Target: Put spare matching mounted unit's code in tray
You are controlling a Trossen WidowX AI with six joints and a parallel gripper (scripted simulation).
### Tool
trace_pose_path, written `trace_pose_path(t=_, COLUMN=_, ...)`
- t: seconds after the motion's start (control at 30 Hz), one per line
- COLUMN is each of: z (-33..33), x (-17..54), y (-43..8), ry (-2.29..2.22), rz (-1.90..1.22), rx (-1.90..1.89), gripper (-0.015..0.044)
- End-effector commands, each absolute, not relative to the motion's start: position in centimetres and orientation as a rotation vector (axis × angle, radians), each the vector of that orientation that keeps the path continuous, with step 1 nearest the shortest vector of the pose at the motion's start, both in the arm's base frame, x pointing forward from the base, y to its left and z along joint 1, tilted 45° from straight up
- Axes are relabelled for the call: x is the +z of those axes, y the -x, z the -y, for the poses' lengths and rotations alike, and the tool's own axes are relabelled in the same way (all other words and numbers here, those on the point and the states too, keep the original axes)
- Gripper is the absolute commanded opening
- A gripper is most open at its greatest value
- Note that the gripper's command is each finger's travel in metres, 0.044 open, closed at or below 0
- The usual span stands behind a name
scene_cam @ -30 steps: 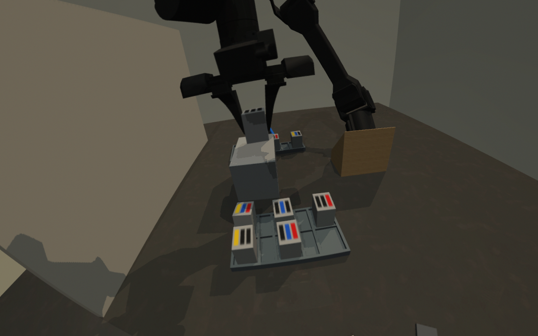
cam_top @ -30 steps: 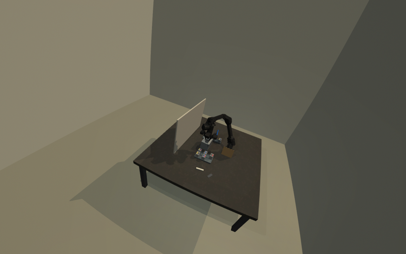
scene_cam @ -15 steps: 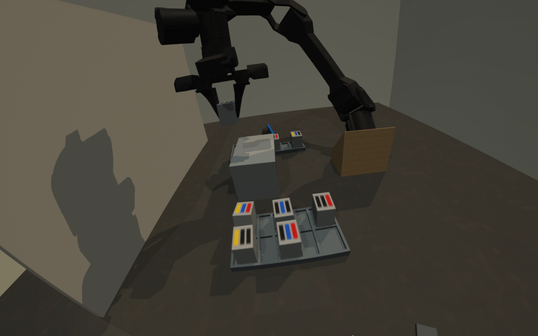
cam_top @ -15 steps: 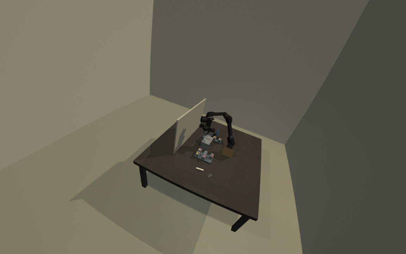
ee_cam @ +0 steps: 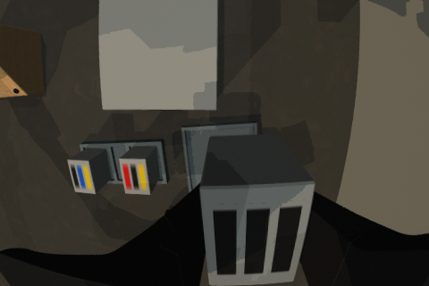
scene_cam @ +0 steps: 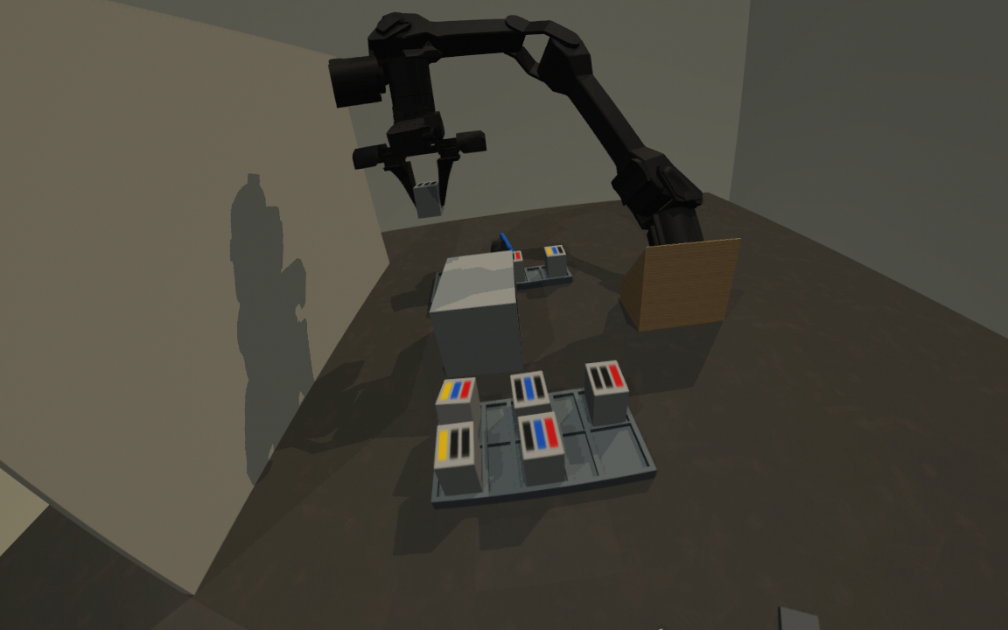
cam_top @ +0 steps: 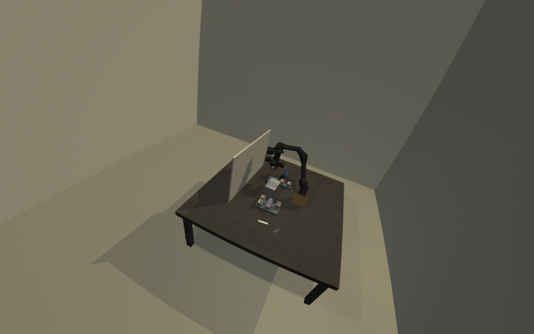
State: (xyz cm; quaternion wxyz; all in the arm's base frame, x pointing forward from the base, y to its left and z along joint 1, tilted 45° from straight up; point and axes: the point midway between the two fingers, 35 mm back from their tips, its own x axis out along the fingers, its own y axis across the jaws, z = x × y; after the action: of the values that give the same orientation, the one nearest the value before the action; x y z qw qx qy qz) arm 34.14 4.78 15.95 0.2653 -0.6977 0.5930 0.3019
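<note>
Currently one block [scene_cam: 428, 200] [ee_cam: 256, 214] in one claw [scene_cam: 429, 187] [ee_cam: 246, 188].

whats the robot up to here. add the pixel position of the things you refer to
The gripper [scene_cam: 428, 192] [ee_cam: 246, 188] is shut on a spare with three black stripes [scene_cam: 428, 200] [ee_cam: 256, 237], holding it up in the air. It hasn't been let go; the tray [ee_cam: 186, 156] sits below it on the table. Five other spares stand in the larger divided rack [scene_cam: 542, 492], and two more in a small rack [scene_cam: 545, 282] [ee_cam: 165, 161].
</note>
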Motion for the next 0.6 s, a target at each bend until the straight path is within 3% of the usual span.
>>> trace_pose_path(t=0.0, z=-2.6, x=18.0, y=-34.2, ry=1.912, rz=-1.615, rx=0.8, gripper=0.0)
trace_pose_path(t=0.17, z=0.5, x=20.4, y=-33.9, ry=1.935, rz=-1.654, rx=0.787, gripper=0.0)
trace_pose_path(t=0.57, z=0.9, x=20.0, y=-34.1, ry=1.933, rz=-1.654, rx=0.789, gripper=0.0)
